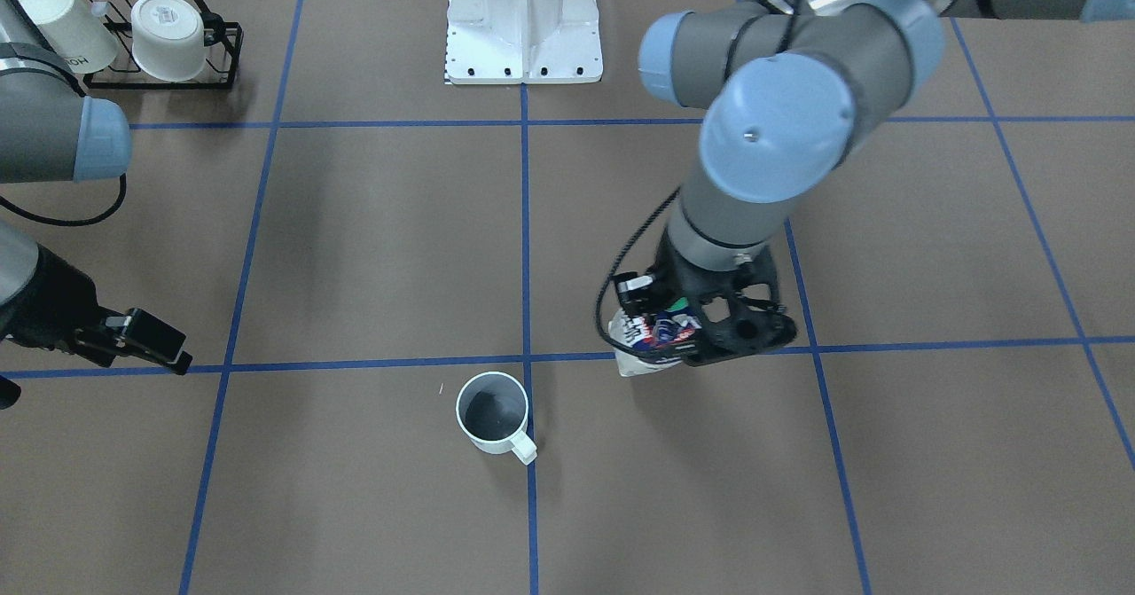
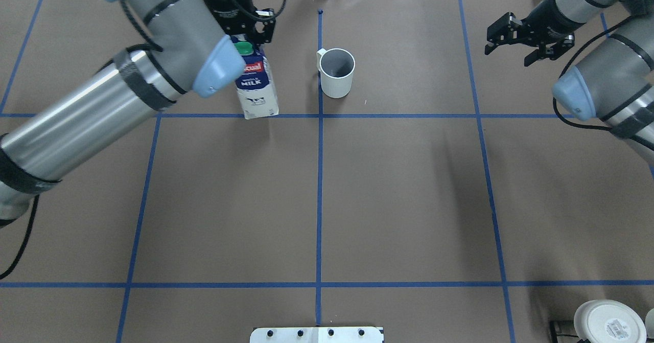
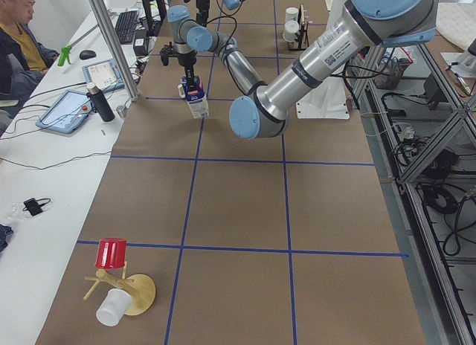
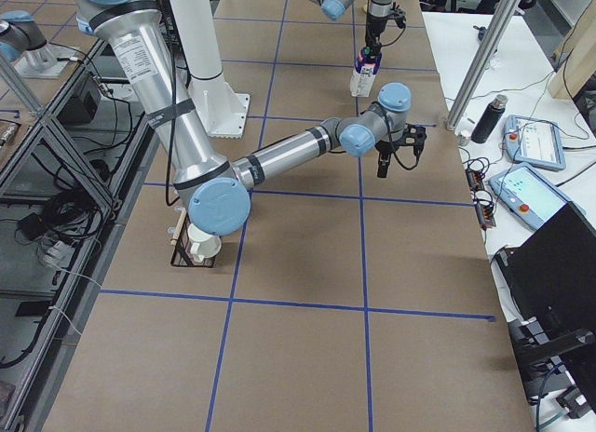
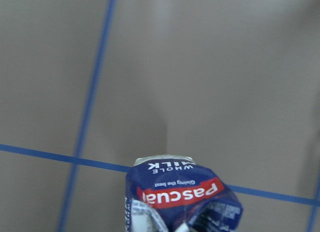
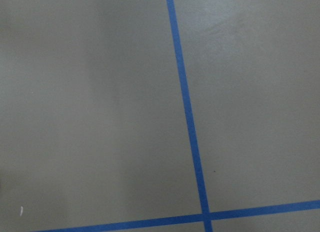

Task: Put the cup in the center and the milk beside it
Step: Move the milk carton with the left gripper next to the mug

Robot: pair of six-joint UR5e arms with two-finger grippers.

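Note:
The cup (image 1: 493,413), a white mug with a dark grey inside, stands upright just beyond the center (image 2: 320,115), the crossing of two blue tape lines, just right of the long line; it also shows in the overhead view (image 2: 336,73). My left gripper (image 2: 246,42) is shut from above on the top of the milk (image 2: 257,86), a navy and white carton with a green cap, left of the cup and apart from it. The carton leans slightly, its base at the cross line; I cannot tell if it touches the table. My right gripper (image 2: 511,51) is open and empty, far right of the cup.
A black rack (image 1: 217,54) with two white mugs stands at the robot's right near corner. The white robot base plate (image 1: 523,54) is at the near edge. A wooden mug tree with a red cup (image 3: 111,254) stands at the table's left end. An operator (image 3: 18,33) sits beyond the far edge.

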